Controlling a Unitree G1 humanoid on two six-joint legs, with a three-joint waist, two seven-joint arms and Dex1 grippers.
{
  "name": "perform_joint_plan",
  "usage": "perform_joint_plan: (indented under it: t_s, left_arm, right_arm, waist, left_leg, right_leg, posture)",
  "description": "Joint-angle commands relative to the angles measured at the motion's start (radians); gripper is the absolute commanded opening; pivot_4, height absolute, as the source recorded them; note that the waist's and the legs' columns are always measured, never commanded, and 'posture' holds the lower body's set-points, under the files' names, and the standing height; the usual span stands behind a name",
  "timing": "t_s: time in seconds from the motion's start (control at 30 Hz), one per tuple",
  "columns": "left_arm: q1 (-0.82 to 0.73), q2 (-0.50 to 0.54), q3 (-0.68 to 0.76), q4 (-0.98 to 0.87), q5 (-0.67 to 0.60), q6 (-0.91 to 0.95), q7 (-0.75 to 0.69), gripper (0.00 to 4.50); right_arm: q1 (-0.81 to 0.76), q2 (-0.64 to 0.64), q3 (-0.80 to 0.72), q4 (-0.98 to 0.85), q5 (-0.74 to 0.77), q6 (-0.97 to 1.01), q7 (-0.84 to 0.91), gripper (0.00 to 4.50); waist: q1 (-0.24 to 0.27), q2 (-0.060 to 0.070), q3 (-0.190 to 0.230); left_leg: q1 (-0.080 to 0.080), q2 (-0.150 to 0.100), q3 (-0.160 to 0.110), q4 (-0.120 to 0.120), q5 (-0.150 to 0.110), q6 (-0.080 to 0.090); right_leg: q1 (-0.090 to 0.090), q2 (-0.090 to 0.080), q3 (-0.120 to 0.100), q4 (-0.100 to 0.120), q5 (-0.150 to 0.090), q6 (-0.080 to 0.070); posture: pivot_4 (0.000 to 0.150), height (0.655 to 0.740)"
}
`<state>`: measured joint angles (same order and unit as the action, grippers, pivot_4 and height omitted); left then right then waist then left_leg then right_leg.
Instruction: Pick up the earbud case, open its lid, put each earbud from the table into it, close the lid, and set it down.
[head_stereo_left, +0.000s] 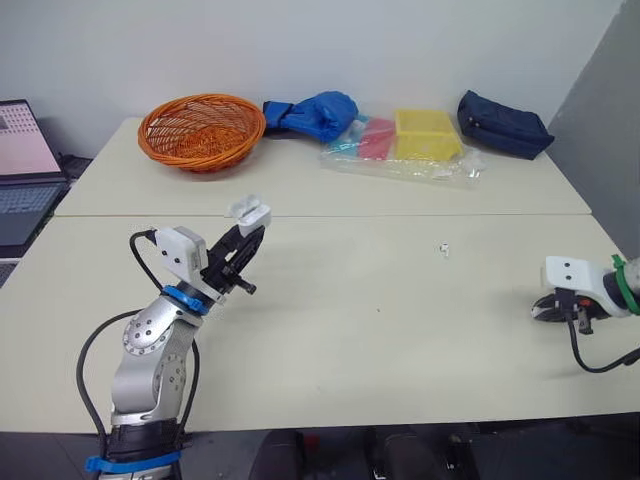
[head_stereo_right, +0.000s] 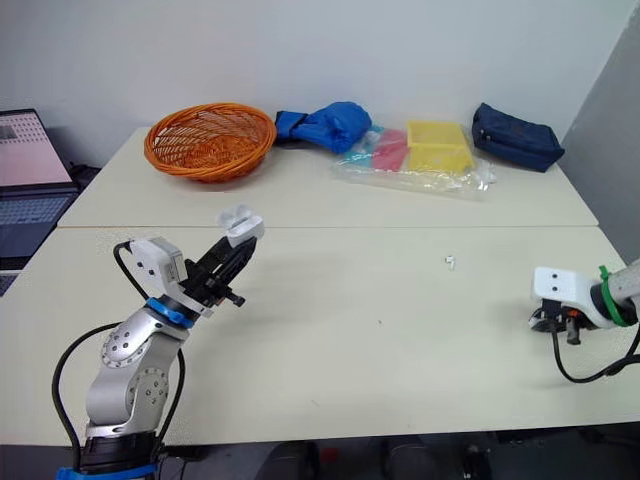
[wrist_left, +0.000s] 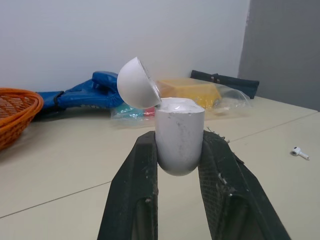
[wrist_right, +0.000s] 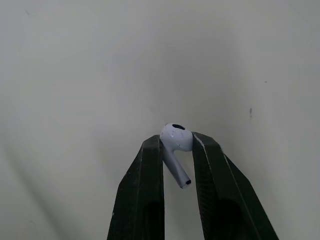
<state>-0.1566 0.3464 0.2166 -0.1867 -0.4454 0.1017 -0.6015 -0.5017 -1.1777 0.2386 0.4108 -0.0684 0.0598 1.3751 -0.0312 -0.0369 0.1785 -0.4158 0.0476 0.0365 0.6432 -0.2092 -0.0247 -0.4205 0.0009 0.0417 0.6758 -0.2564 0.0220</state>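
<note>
**Desk:** What's on screen?

**Me:** A pale beige table (head_stereo_left: 380, 340) fills most of the head view. There's an orange woven basket (head_stereo_left: 200, 130) upper left and a navy fabric pouch (head_stereo_left: 503, 124) upper right. Neither is in my way.

**Desk:** Arms?

**Me:** My left gripper (head_stereo_left: 248, 236) sits left of centre, raised off the table and clamped on the white plastic earbud case (wrist_left: 180, 135). The case stands upright between the fingers with its mouth facing up. Its domed lid (wrist_left: 137, 82) is hinged open and tipped back. I can't tell whether anything is seated inside.

**Desk:** And the right?

**Me:** The right gripper (wrist_right: 177, 145) is at the right edge of the frame, low over the table. It's pinching a small white earbud (wrist_right: 175, 135) by its head. The stem lies roughly along the fingers, pointing back toward the wrist.

**Desk:** The other bud?

**Me:** A second white earbud (head_stereo_left: 442, 249) lies loose on the table right of centre. It's between the two grippers and nearer the right one.

**Desk:** What does the next move hang on?

**Me:** As I read it, the case is well apart from the held bud, off toward frame left. I'd bring the right arm across, or bring both arms together. Then I'd turn the stem downward to line it up with the open mouth. The stem's direction is the risk: if it goes in crooked, it may catch on the rim or drop.
</note>
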Motion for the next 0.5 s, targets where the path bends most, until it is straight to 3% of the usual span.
perform_joint_plan:
  t_s: [0.03,0.47,0.5]
  left_arm:
    - [-0.023,-0.009,-0.008,-0.035,0.007,-0.034,0.015,0.73]
    - [-0.035,-0.001,-0.014,-0.041,0.008,-0.038,0.024,0.73]
    - [-0.037,0.002,-0.016,-0.040,0.013,-0.038,0.024,0.73]
  right_arm:
    - [-0.037,0.002,0.023,0.071,-0.079,-0.079,-0.012,0.44]
    - [-0.054,0.010,0.043,0.175,-0.169,-0.177,-0.028,0.44]
    - [-0.057,0.015,0.042,0.182,-0.168,-0.178,-0.033,0.79]
  waist:
    - [0.000,0.000,0.000]
    - [0.002,0.000,0.000]
    - [0.002,0.000,0.000]
  left_leg:
    - [0.000,0.000,0.000,0.000,0.000,0.000]
    - [0.000,-0.001,0.001,0.001,0.000,0.000]
    - [0.000,-0.001,0.001,0.001,0.000,0.000]
  right_leg:
    - [0.000,0.000,0.000,0.000,0.000,0.000]
    - [0.001,-0.001,0.000,0.000,0.000,0.001]
    - [0.001,-0.001,0.000,0.000,0.000,0.001]
  posture:
    - [0.150,0.7400]
    - [0.150,0.7400]
    - [0.150,0.7400]
